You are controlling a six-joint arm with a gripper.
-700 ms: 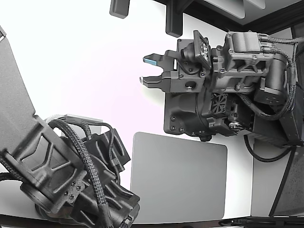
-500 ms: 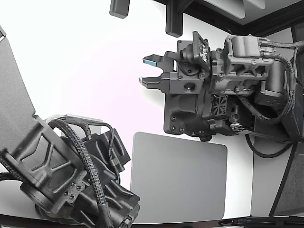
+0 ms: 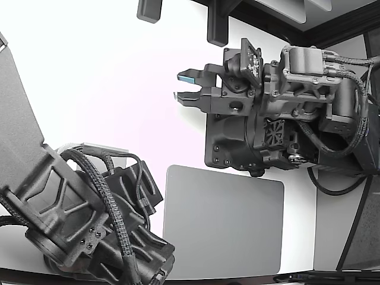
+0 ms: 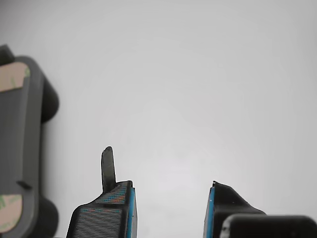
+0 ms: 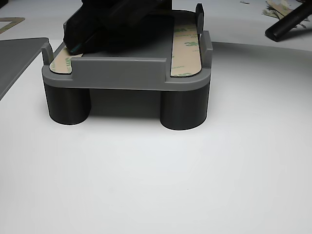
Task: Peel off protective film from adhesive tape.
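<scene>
My gripper (image 3: 177, 86) hangs open over the white table in the exterior view, its blue-padded fingers apart with nothing between them. In the wrist view the gripper (image 4: 168, 198) shows the same gap, and a thin dark tip rises from one finger (image 4: 107, 166). Beside it stands the grey holder (image 4: 22, 148) with tan tape strips (image 4: 11, 78) still under film. The other view shows the holder (image 5: 122, 73) on round legs. One film-covered tape strip (image 5: 186, 48) lies bare. A second tape strip (image 5: 61, 61) is partly hidden under a dark robot part (image 5: 112, 24).
A second arm (image 3: 89, 219) fills the exterior view's lower left. A grey mat (image 3: 225, 225) lies on the table near the front, and the other view shows this mat (image 5: 14, 58) too. Tan scraps (image 5: 280, 7) and a black rod (image 5: 290, 22) lie behind the holder.
The gripper and wrist shifted slightly, and the gap between the fingers looks a little narrower. The second arm has not moved.
</scene>
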